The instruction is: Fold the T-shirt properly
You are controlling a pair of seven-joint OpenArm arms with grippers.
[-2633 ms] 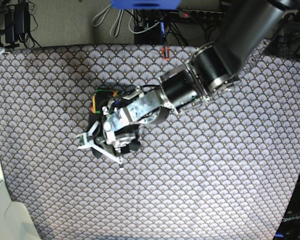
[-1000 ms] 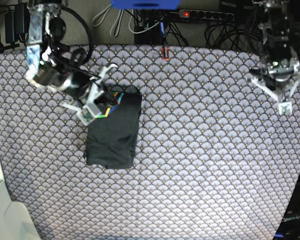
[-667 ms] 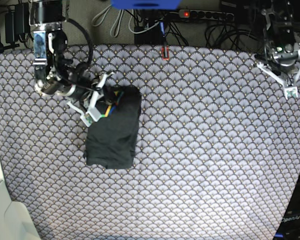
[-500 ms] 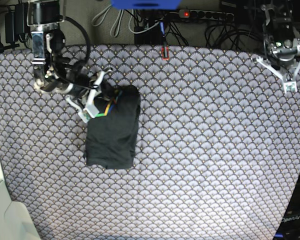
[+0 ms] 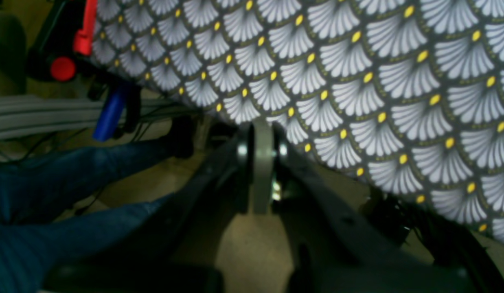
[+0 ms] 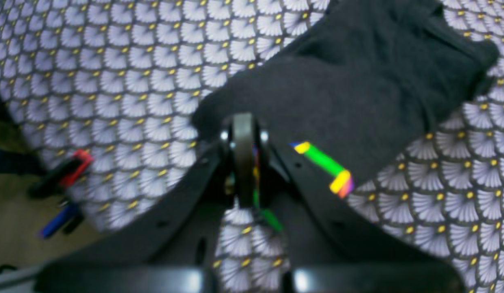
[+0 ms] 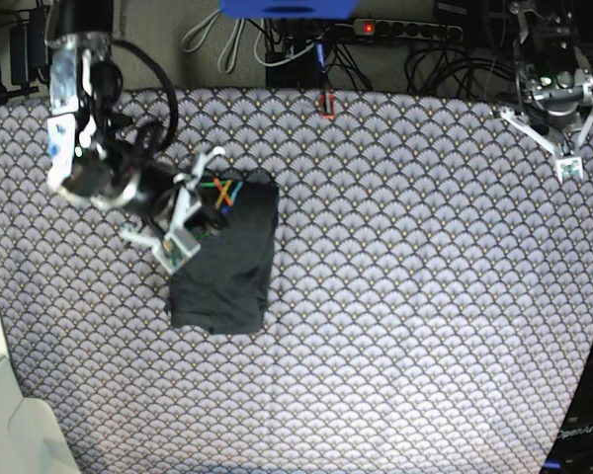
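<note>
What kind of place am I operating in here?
Probably a lab or workshop robot bench: a table under a scallop-patterned cloth, a power strip and tangled cables along the back edge, and two robot arms working over a folded T-shirt.

The base view looks straight down from high above on the whole counter (image 7: 425, 326). The right wrist view sits close behind the right gripper (image 6: 244, 134), facing the T-shirt (image 6: 349, 97), which the base view shows at 9 o'clock. The left wrist view looks past the left gripper (image 5: 262, 138) over the counter's 1 o'clock edge.
</note>
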